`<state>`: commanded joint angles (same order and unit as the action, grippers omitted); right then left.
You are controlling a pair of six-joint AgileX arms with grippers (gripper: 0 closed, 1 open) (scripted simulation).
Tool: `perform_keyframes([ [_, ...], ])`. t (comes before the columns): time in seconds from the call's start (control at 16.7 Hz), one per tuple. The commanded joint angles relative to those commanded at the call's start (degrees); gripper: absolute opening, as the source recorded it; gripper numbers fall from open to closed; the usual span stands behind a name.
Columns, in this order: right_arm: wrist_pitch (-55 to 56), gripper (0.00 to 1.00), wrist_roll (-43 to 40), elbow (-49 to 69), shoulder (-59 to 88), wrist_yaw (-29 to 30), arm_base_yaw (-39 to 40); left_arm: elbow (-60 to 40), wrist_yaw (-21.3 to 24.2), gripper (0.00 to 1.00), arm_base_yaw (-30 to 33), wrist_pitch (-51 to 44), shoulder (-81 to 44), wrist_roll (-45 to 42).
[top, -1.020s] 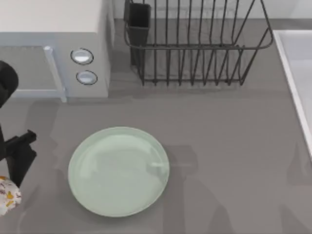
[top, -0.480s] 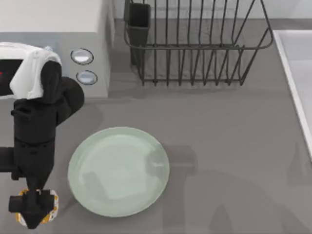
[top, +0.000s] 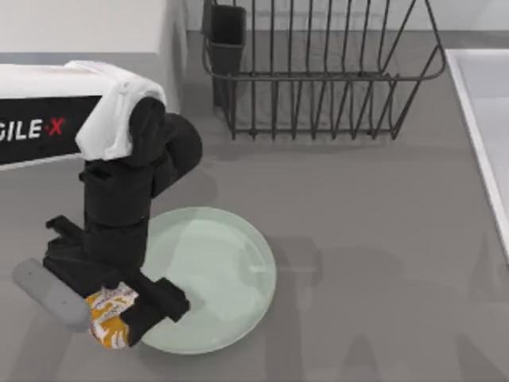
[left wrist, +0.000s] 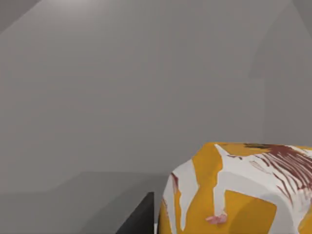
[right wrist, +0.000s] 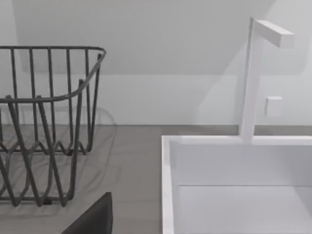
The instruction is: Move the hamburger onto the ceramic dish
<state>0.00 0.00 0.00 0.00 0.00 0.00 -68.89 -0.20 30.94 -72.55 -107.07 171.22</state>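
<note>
Since half a second ago, the left arm has swung rightward and now reaches in from the left edge of the top view, its white-and-black body crossing the middle left of the frame. The left gripper (top: 119, 312) sits at the lower left, over the left rim of the ceramic dish (top: 227, 270), with its fingers clamped on the hamburger (top: 110, 316), which has travelled with it from the bare table toward the plate. From above, the hamburger pokes out between a dark finger (top: 159, 301) and the grey rounded wrist camera, just at the dish's lower-left edge.

Close up, the left wrist view shows the hamburger (left wrist: 239, 187) at lower right as an orange-yellow lump with white streaks and dark red marks, above plain grey table. Seen from the right wrist, a dark wire rack (right wrist: 44, 122) stands at left and a white sink (right wrist: 234, 185) with a square tap at right. Glossy, pale mint and shallow-rimmed, the dish lies round on the matte grey table (top: 382, 255).
</note>
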Motion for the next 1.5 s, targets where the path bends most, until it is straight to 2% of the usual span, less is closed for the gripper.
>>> perform_keyframes([
  [0.36,0.0,1.0,0.0,0.0,0.0,0.0,0.0,-5.28,0.97,0.0,3.15,4.02,-0.13,25.38],
  [0.66,0.0,1.0,0.0,0.0,0.0,0.0,0.0,-9.09,1.68,0.0,4.07,7.03,0.08,37.8],
  [0.9,0.0,1.0,0.0,0.0,0.0,0.0,0.0,-10.69,1.99,0.0,4.27,8.21,0.16,42.05],
  [1.32,0.0,1.0,0.0,0.0,0.0,0.0,0.0,-10.38,1.98,0.0,3.98,8.38,0.07,41.93],
  [1.5,0.0,1.0,0.0,0.0,0.0,0.0,0.0,-7.96,1.98,0.0,4.19,12.17,-1.09,41.72],
])
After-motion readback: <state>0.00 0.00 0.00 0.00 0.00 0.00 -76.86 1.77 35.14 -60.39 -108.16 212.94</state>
